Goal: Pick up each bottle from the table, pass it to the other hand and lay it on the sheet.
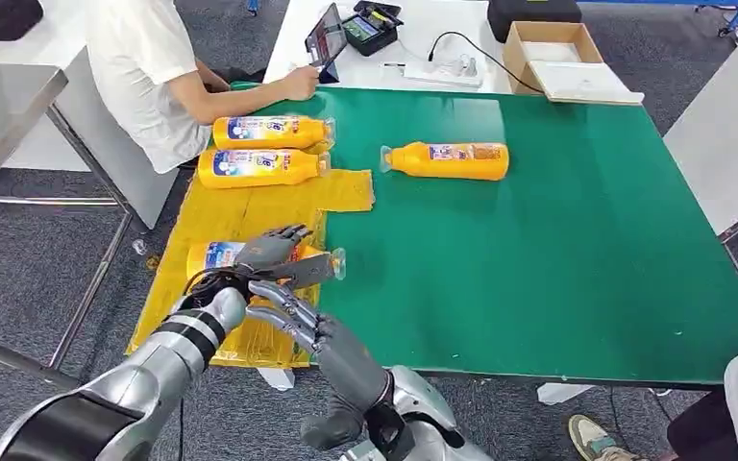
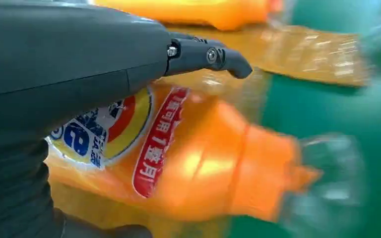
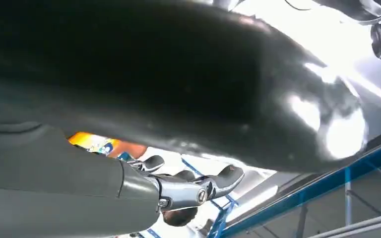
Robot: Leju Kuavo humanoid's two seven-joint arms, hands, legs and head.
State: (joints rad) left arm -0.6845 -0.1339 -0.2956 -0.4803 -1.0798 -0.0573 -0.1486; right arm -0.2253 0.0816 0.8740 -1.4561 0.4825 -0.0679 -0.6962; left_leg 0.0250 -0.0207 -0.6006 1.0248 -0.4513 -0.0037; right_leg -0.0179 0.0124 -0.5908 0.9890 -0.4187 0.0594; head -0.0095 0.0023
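An orange bottle [image 1: 213, 257] with a clear cap lies on the near part of the yellow sheet [image 1: 250, 206]. My left hand [image 1: 271, 252] is open over it; the left wrist view shows its label and neck [image 2: 193, 163] under my thumb. My right hand [image 1: 293, 312] hovers just in front of it, fingers apart and holding nothing; its fingers [image 3: 178, 191] also show in the right wrist view with a patch of orange bottle [image 3: 96, 143] behind. Two more bottles [image 1: 269, 132] [image 1: 259, 166] lie side by side on the sheet's far end. Another bottle [image 1: 447, 160] lies on the green table [image 1: 557, 250].
A person in a white shirt sits at the far left, one hand [image 1: 300, 84] on the table's far edge. Behind the table stand a tablet [image 1: 325, 36] and a cardboard box [image 1: 553, 58]. Another person's shoe [image 1: 596, 437] is at the near right.
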